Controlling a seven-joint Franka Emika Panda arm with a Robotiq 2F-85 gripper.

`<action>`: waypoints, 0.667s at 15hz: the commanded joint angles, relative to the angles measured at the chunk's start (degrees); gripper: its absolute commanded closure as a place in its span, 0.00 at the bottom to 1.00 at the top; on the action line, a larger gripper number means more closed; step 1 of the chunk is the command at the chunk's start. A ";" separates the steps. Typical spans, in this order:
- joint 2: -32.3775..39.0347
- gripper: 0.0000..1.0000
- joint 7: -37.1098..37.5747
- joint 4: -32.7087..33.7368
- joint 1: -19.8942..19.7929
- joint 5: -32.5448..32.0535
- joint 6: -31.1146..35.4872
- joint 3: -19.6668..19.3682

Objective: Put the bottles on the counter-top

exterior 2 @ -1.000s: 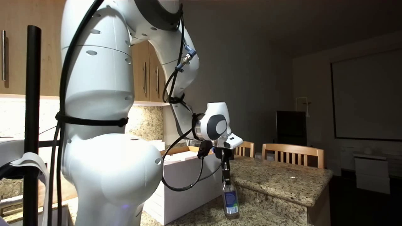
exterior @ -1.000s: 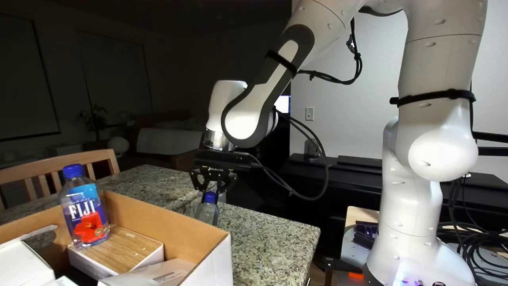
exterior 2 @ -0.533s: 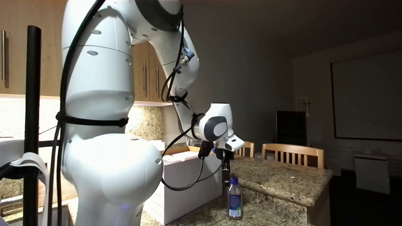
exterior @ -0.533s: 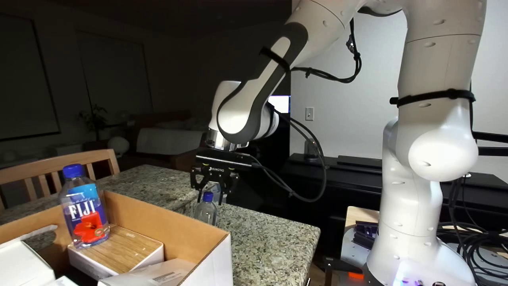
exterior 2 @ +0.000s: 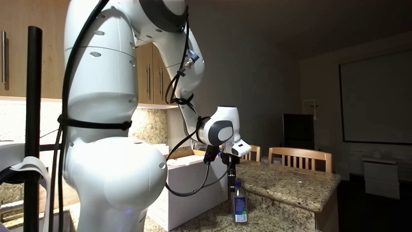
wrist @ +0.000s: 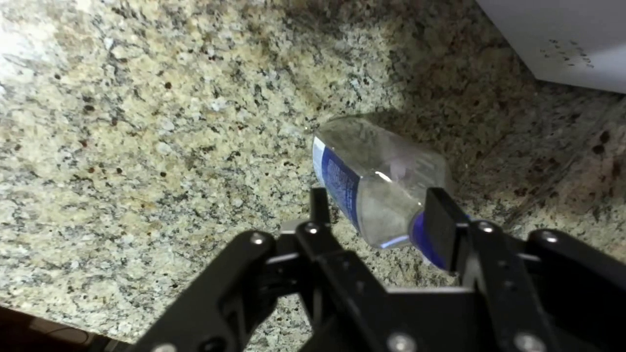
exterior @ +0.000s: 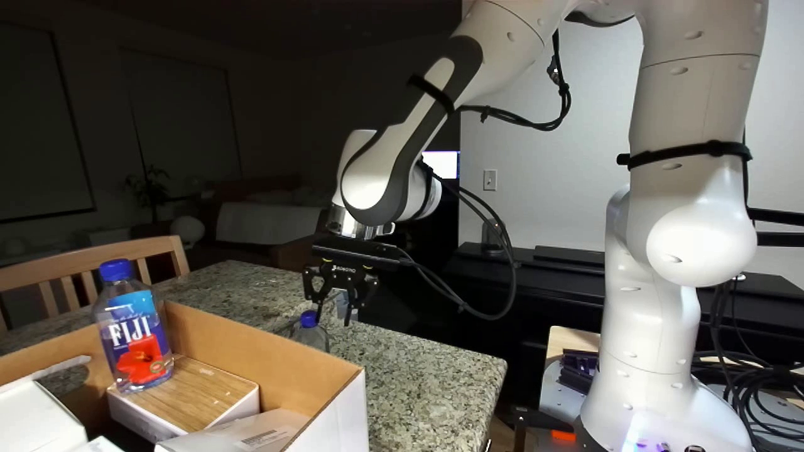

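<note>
A clear bottle with a blue cap and blue label stands, leaning slightly, on the granite counter-top (exterior: pixel 433 389). It shows in both exterior views (exterior: pixel 310 339) (exterior 2: pixel 240 206) and in the wrist view (wrist: pixel 376 171). My gripper (exterior: pixel 333 317) is open over its top, also in the wrist view (wrist: pixel 376 220). One finger is right at the cap and hides part of it; I cannot tell whether they touch. The other finger is apart from the bottle. Another bottle (exterior: pixel 134 339) stands upright in the open box; in an exterior view only a bit of its cap shows behind the arm.
The open box (exterior: pixel 264 358), brown inside and white outside, stands close beside the leaning bottle, its corner in the wrist view (wrist: pixel 567 44). It holds a wood-topped white box (exterior: pixel 188 392) and packets. A raised granite ledge (exterior 2: pixel 289 183) and wooden chairs (exterior 2: pixel 299 154) lie beyond.
The gripper was shut at the bottle's cap one second ago and has opened. The bottle, tilted in the grip, stood upright, and now its cap has shifted toward the box.
</note>
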 commanded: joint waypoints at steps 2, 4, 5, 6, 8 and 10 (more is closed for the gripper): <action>-0.99 0.48 -2.72 -0.93 0.08 1.89 -0.07 0.08; -1.48 0.38 -2.90 -0.99 0.16 1.99 -0.41 0.13; -1.92 0.22 -3.18 -0.80 0.29 2.03 -1.10 0.23; -2.82 0.20 -3.70 -0.29 0.47 2.01 -2.66 0.39; -5.49 0.08 -5.98 1.35 1.26 3.33 -6.97 0.89; -8.28 0.01 -10.56 4.68 3.04 7.55 -15.39 1.16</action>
